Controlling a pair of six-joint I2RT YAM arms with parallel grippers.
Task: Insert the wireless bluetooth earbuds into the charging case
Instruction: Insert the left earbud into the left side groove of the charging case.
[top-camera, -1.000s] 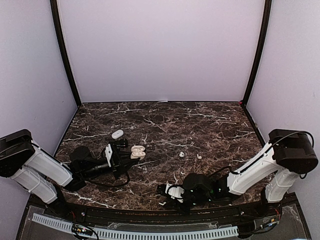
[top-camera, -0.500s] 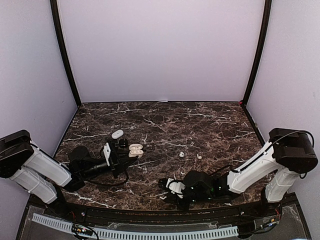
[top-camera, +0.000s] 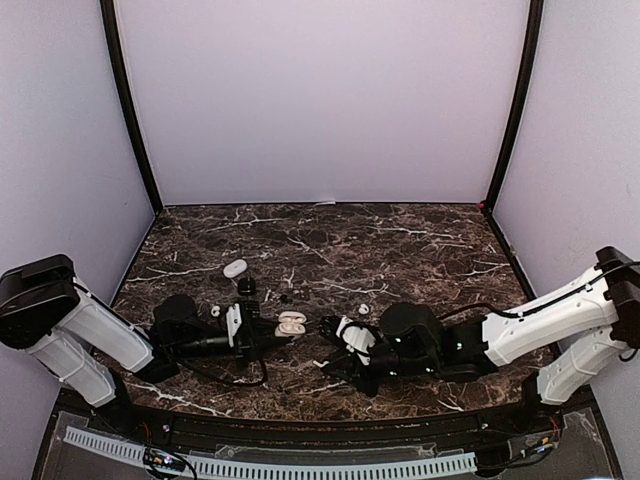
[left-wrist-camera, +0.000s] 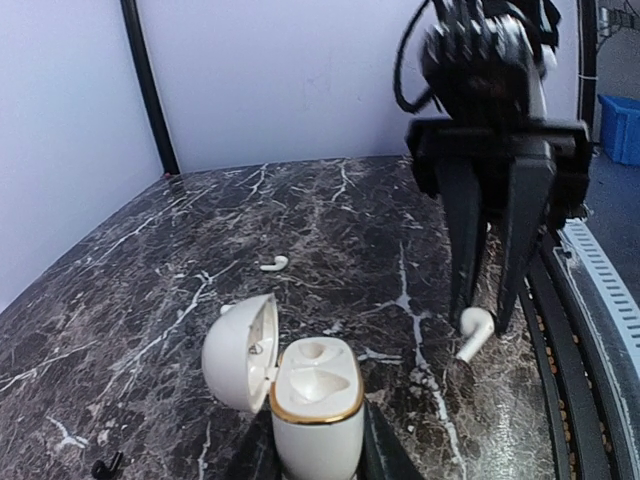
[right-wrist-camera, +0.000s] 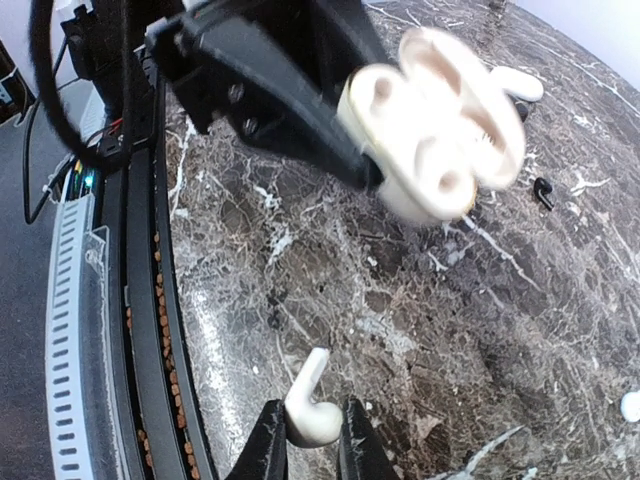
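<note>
My left gripper (left-wrist-camera: 315, 455) is shut on the base of the white, gold-rimmed charging case (left-wrist-camera: 316, 392), which stands upright with its lid (left-wrist-camera: 240, 350) swung open and both sockets empty. In the top view the case (top-camera: 291, 323) sits near the table's front middle. My right gripper (right-wrist-camera: 312, 440) is shut on a white earbud (right-wrist-camera: 314, 412), stem pointing away from the jaws. In the left wrist view that earbud (left-wrist-camera: 475, 333) hangs just right of the case, a short gap apart. Another earbud (left-wrist-camera: 273, 264) lies on the marble behind.
A closed white case (top-camera: 235, 267) lies at the back left, with a small black piece (top-camera: 247, 286) near it. A loose earbud (top-camera: 364, 309) rests right of centre on the marble. The table's front rail (right-wrist-camera: 150, 330) runs close beneath my right gripper.
My left gripper carried the open case rightward and nearer the front. My right gripper moved away from the front edge, up and towards the case, still holding the earbud.
</note>
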